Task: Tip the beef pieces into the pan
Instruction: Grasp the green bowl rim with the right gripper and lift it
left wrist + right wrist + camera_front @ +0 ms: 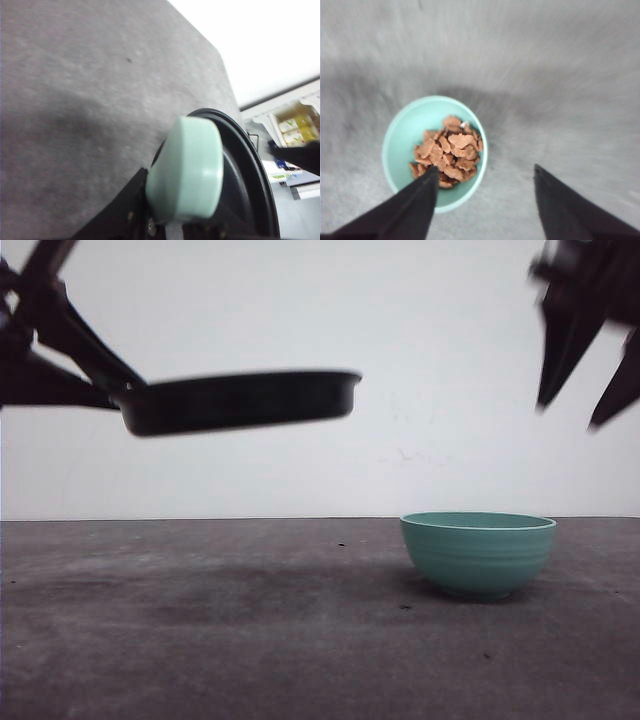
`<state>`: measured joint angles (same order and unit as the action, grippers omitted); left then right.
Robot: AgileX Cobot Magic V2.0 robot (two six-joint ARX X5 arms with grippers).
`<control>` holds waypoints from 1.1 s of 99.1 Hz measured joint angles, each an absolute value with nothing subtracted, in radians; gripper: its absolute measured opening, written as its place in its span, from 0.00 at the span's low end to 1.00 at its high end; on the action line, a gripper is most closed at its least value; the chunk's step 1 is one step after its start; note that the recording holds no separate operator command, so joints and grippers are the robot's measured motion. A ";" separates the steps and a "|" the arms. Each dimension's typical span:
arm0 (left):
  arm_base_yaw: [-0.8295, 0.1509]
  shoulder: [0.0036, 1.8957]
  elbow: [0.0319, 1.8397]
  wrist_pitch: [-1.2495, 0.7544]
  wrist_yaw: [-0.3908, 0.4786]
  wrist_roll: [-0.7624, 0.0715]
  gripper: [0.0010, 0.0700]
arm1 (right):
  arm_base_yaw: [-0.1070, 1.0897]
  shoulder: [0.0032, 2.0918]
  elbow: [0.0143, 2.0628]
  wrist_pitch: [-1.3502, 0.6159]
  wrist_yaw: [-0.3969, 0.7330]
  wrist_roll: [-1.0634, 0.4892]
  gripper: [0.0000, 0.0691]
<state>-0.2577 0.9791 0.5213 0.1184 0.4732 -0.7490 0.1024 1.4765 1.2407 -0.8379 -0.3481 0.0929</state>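
Grey matting covers the table point(200, 640) under a blank white wall, and above its left half the pan point(240, 400) hangs level and well off the surface, the left gripper point(165, 227) clamped on its mint handle point(187, 170), probably to keep it ready as a raised target. Further right the teal bowl point(478, 552) stands on the mat with the beef pieces point(449, 150) heaped inside, unpoured; the right gripper point(485, 175) hovers high above it, fingers spread and empty, apparently lining up a grasp on the rim

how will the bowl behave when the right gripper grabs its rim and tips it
The bowl looks rigid and glazed, so probably slippery. Its narrow foot may let it rock. The beef pieces sit loose and should slide out together.
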 joint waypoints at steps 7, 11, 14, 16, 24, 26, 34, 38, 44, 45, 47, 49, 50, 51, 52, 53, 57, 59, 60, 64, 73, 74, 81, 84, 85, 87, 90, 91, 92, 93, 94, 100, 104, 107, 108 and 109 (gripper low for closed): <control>-0.269 0.936 0.521 0.089 0.474 -0.749 0.07 | 0.103 1.554 1.241 -0.806 -0.384 0.093 0.49; -0.273 0.916 0.521 0.077 0.474 -0.749 0.07 | 0.103 1.591 1.241 -0.788 -0.392 0.093 0.49; -0.275 0.902 0.521 0.072 0.474 -0.749 0.07 | 0.103 1.618 1.241 -0.776 -0.392 0.093 0.49; -0.278 0.894 0.521 0.068 0.474 -0.749 0.07 | 0.104 1.634 1.241 -0.768 -0.391 0.093 0.48; -0.280 0.869 0.521 0.048 0.475 -0.749 0.07 | 0.104 1.695 1.241 -0.747 -0.390 0.094 0.47; -0.281 0.864 0.521 0.041 0.475 -0.749 0.07 | 0.104 1.711 1.241 -0.741 -0.390 0.094 0.46; -0.284 0.854 0.521 0.007 0.475 -0.749 0.07 | 0.105 1.752 1.241 -0.725 -0.391 0.094 0.40; -0.284 0.854 0.521 -0.007 0.476 -0.749 0.07 | 0.105 1.765 1.241 -0.714 -0.391 0.094 0.38; -0.285 0.854 0.521 -0.026 0.481 -0.749 0.07 | 0.106 1.779 1.241 -0.701 -0.392 0.098 0.36; -0.285 0.854 0.521 -0.028 0.482 -0.749 0.07 | 0.106 1.781 1.241 -0.699 -0.392 0.100 0.36; -0.285 0.854 0.521 -0.031 0.482 -0.748 0.07 | 0.106 1.785 1.241 -0.694 -0.392 0.102 0.36; -0.285 0.854 0.521 -0.033 0.482 -0.748 0.07 | 0.106 1.791 1.241 -0.690 -0.392 0.105 0.35; -0.285 0.854 0.521 -0.034 0.482 -0.748 0.07 | 0.106 1.793 1.241 -0.688 -0.392 0.106 0.35; -0.285 0.854 0.521 -0.034 0.482 -0.748 0.07 | 0.106 1.795 1.241 -0.685 -0.392 0.107 0.35; -0.285 0.854 0.521 -0.035 0.482 -0.748 0.07 | 0.106 1.797 1.241 -0.683 -0.392 0.109 0.35; -0.285 0.854 0.521 -0.035 0.482 -0.748 0.07 | 0.107 1.799 1.241 -0.682 -0.392 0.110 0.35; -0.285 0.854 0.521 -0.034 0.484 -0.746 0.07 | 0.110 1.805 1.241 -0.675 -0.392 0.113 0.35; -0.285 0.854 0.521 -0.035 0.484 -0.746 0.07 | 0.110 1.807 1.241 -0.672 -0.392 0.116 0.35; -0.285 0.854 0.521 -0.035 0.484 -0.746 0.07 | 0.110 1.807 1.241 -0.671 -0.392 0.117 0.35; -0.285 0.854 0.521 -0.038 0.485 -0.744 0.07 | 0.113 1.807 1.241 -0.666 -0.392 0.121 0.32; -0.285 0.854 0.521 -0.047 0.486 -0.733 0.07 | 0.124 1.807 1.241 -0.660 -0.402 0.127 0.12; -0.285 0.854 0.521 -0.048 0.486 -0.732 0.07 | 0.125 1.807 1.241 -0.661 -0.403 0.127 0.11; -0.286 0.854 0.521 -0.052 0.486 -0.725 0.07 | 0.132 1.807 1.241 -0.659 -0.424 0.128 0.04; -0.286 0.854 0.521 -0.052 0.486 -0.725 0.07 | 0.138 1.807 1.241 -0.657 -0.424 0.128 0.03; -0.286 0.854 0.521 -0.052 0.486 -0.725 0.07 | 0.139 1.807 1.241 -0.657 -0.423 0.128 0.02; -0.286 0.854 0.521 -0.052 0.486 -0.725 0.07 | 0.143 1.807 1.241 -0.657 -0.424 0.128 0.02; -0.286 0.854 0.521 -0.053 0.486 -0.725 0.07 | 0.148 1.807 1.241 -0.657 -0.423 0.128 0.02; -0.286 0.854 0.521 -0.053 0.487 -0.725 0.07 | 0.150 1.807 1.241 -0.657 -0.423 0.128 0.02; -0.286 0.854 0.521 -0.053 0.487 -0.725 0.07 | 0.152 1.807 1.241 -0.657 -0.423 0.128 0.02; -0.286 0.854 0.521 -0.054 0.487 -0.725 0.07 | 0.153 1.807 1.241 -0.656 -0.424 0.128 0.02; -0.286 0.854 0.521 -0.054 0.487 -0.725 0.07 | 0.154 1.807 1.241 -0.656 -0.425 0.128 0.02; -0.286 0.854 0.521 -0.058 0.488 -0.725 0.07 | 0.159 1.803 1.241 -0.656 -0.437 0.129 0.02; -0.287 0.854 0.521 -0.066 0.487 -0.725 0.07 | 0.163 1.790 1.241 -0.655 -0.440 0.131 0.02; -0.290 0.854 0.522 -0.080 0.487 -0.725 0.07 | 0.164 1.774 1.240 -0.650 -0.440 0.134 0.02; -0.290 0.854 0.523 -0.086 0.487 -0.725 0.07 | 0.165 1.768 1.240 -0.647 -0.439 0.136 0.02; -0.292 0.854 0.524 -0.093 0.487 -0.725 0.07 | 0.165 1.760 1.239 -0.645 -0.439 0.137 0.02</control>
<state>-0.2920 0.8543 0.5240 -0.0929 0.4870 -0.7246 0.1654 1.7599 1.2392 -0.6445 -0.4389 0.1371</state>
